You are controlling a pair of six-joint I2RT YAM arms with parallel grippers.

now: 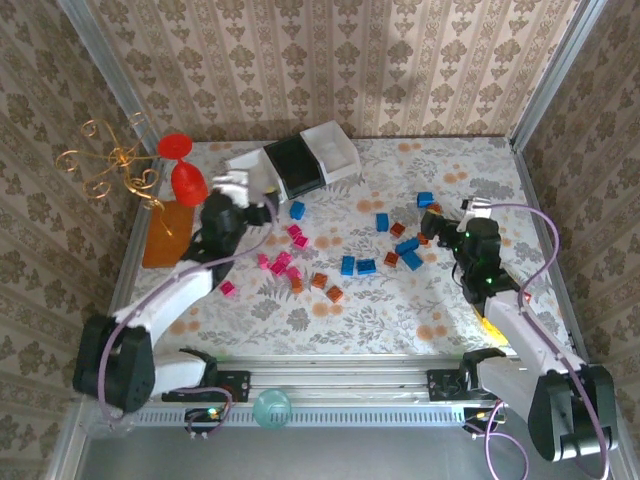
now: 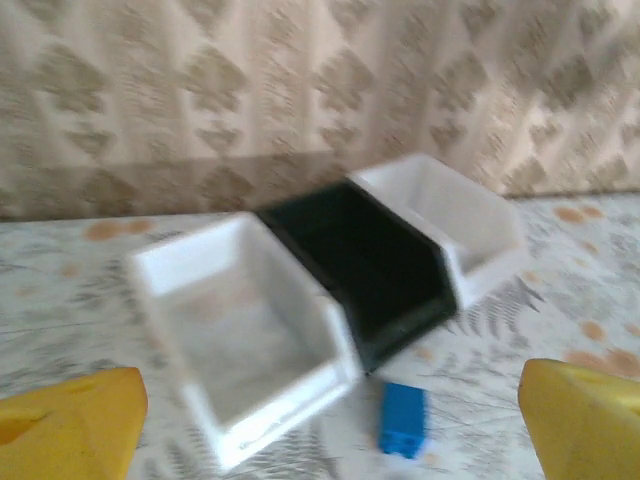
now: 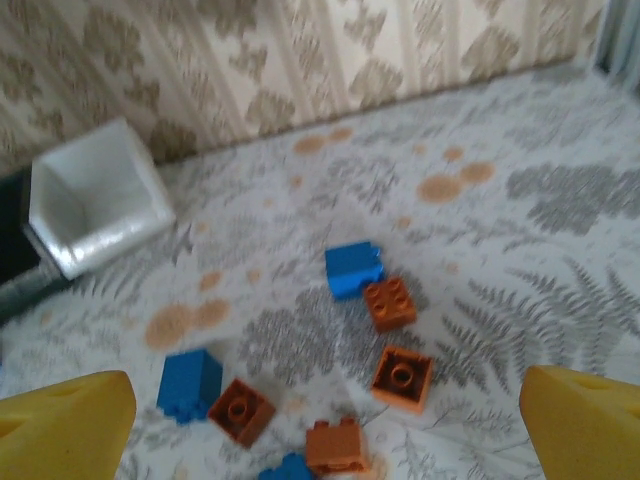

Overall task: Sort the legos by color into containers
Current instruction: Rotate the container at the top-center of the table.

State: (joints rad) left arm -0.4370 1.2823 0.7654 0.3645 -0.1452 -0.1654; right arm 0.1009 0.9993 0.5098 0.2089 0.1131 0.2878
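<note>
Floral tablecloth (image 1: 400,320), patterned wallpaper behind. 3 bins side by side at far edge: left white bin (image 2: 170,265), black bin (image 2: 370,250), right white bin (image 2: 480,230). Legos loose mid-table: pink bricks (image 1: 280,262), blue bricks (image 1: 358,265), orange-brown bricks (image 1: 325,285). Left gripper (image 2: 335,425) facing bins, jaws spread wide, holding nothing; 1 blue brick (image 2: 403,418) just beside left white bin. Right gripper (image 3: 330,430) wide open, empty, over blue and brown bricks.

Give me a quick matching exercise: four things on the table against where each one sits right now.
1. black bin
2. red goblet
3. orange mat
4. pink legos

A. scattered on the table, left of centre
B. between left white bin and right white bin
C. upside down, far-left corner, by the gold ornament
D. flat along the left edge

Pairs: 1-B, 2-C, 3-D, 4-A.
</note>
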